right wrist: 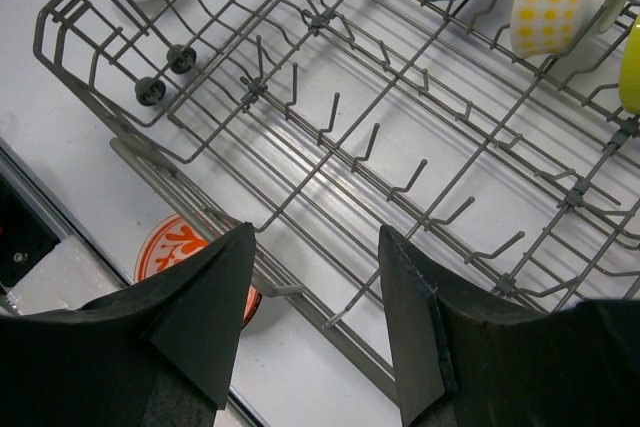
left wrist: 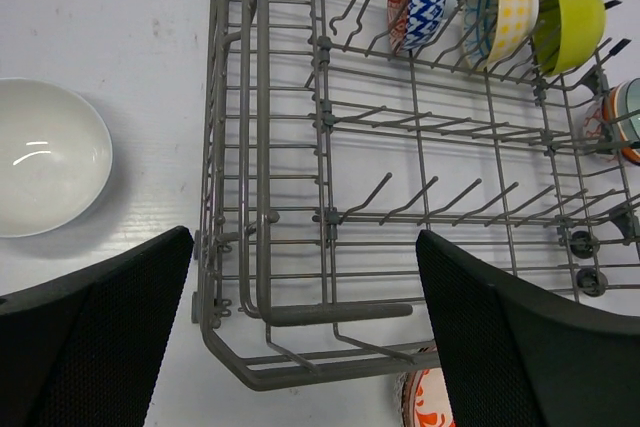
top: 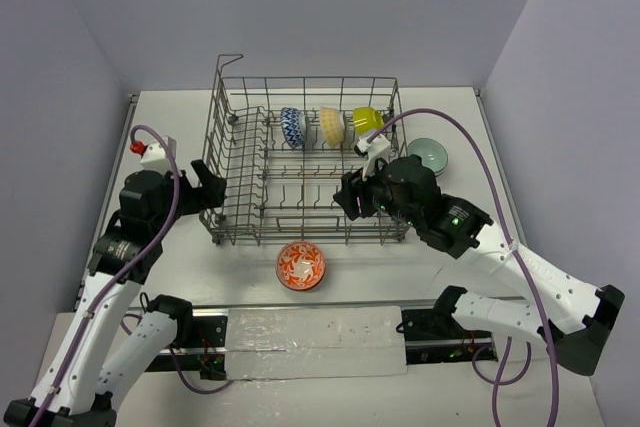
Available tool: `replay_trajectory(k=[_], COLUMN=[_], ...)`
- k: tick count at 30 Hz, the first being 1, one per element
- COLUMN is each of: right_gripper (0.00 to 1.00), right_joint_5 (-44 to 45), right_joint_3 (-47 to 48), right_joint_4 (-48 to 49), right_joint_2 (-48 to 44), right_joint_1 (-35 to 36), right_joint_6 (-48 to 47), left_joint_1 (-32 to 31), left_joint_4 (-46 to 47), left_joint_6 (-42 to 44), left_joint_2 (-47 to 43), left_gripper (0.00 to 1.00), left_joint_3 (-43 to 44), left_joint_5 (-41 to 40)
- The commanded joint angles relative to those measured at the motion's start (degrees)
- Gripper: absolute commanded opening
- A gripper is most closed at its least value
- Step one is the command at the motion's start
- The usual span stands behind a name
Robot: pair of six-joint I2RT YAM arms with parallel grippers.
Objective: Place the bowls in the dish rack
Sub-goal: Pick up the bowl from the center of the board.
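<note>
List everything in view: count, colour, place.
dish rack: one, grey, table centre
blue-white bowl: one, patterned, rack's far row
yellow bowl: one, pale, same row
lime bowl: one, lime, same row, right end
teal bowl: one, pale, right of rack
red-white bowl: one, patterned, in front of rack
white bowl: one, white, left of rack
table: one, white
left gripper: one, black, open, rack's left
right gripper: one, black, open, over rack's near right

My fingers (left wrist: 90, 337) are black, the dish rack (top: 240, 197) grey; I see a blue-zigzag bowl (top: 292, 127), a yellow-dotted bowl (top: 332, 125), a lime bowl (top: 366, 120).
</note>
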Motion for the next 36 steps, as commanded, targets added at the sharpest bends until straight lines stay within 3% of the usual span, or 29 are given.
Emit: replay_trajectory(k=[1, 9, 12, 18, 24, 26, 31, 36], right_gripper=[0.61, 0.61, 0.61, 0.61, 0.62, 0.62, 0.63, 0.64], right_joint_5=[0.38, -0.58, -1.99, -6.12, -6.92, -6.48, -4.10, -5.25], right_joint_3=[1.14, 7.20, 10.53, 17.40, 11.80, 10.29, 7.48, 5.63], right_joint_4=[0.50, -1.69, -1.78, -3.01, 0.23, 0.59, 0.67, 3.05], right_joint_2=[0.10, 2.12, 3.87, 8.80, 5.22, 3.72, -1.73, -5.43], right_joint_1=[0.22, 0.22, 0.22, 0.31, 0.31, 0.31, 0.40, 0.40], right_joint_6=[-0.59, -2.43, -2.78, -3.40, -3.49, -3.75, -3.75, -3.49], left_joint_1=[-0.09, -0.09, -0.09, -0.09, 2.62, 4.29, 13.95, 18.62], left_joint_4=[0.25, 2.18, -0.09, -2.48, -3.09, -1.53, -1.60, -1.25], left_joint_6=[0.36, 0.45, -0.68, -3.06, -1.31, -0.52, 1.15, -0.34], left_joint_2=[-2.37, -9.31, -9.32, -3.10, 7.72, 9.83, 12.48, 14.41], left_gripper=[0.99, 0.99, 0.99, 0.99, 0.99, 0.99, 0.99, 0.96], left_joint_3=[-0.09, -0.53, 0.43, 2.89, 7.02, 7.90, 8.79, 6.94], left_joint_5=[-0.73, -5.82, -12.31, -23.31, -29.11, -28.34, -17.27, -16.37])
